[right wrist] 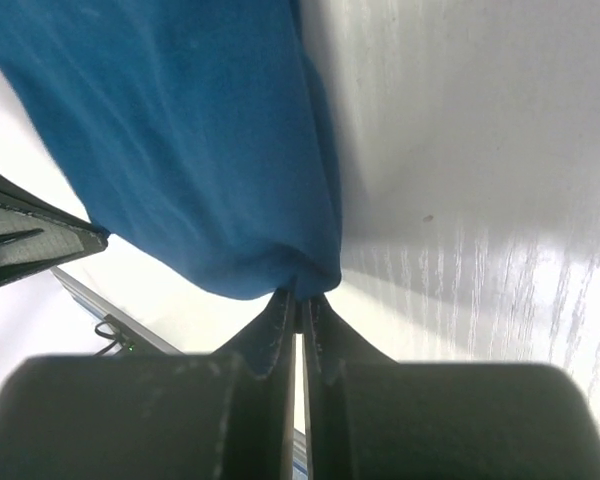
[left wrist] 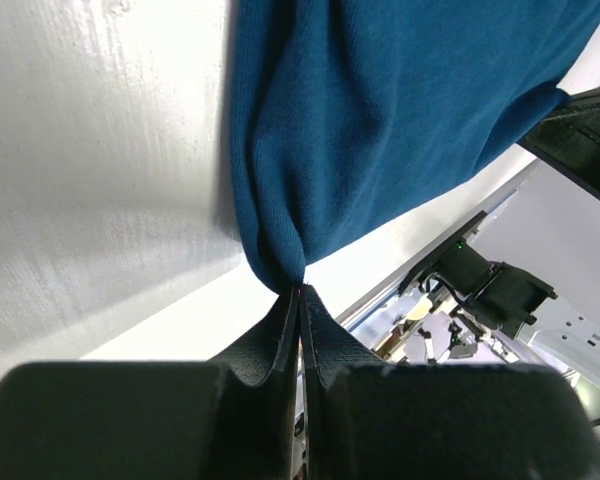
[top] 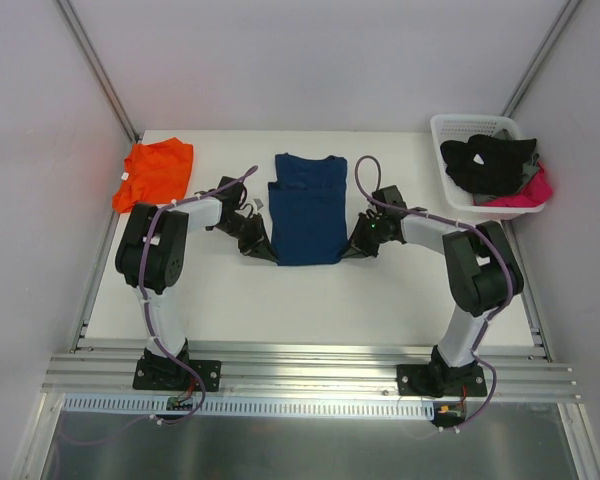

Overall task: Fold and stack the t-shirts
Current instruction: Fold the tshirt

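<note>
Item: navy t-shirt (top: 308, 208) on table (top: 280, 300), my left gripper (left wrist: 299, 291) and right gripper (right wrist: 298, 298) each pinching a near corner.

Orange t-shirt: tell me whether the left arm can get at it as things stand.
Probably, though not yet. The orange t-shirt lies uncovered beside that arm, nothing between them, but the left gripper is shut on the near corner of the navy t-shirt and must let go first.

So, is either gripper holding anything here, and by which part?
Both hold the navy blue cloth t-shirt: the left gripper pinches its near left hem corner, the right gripper its near right hem corner.
</note>
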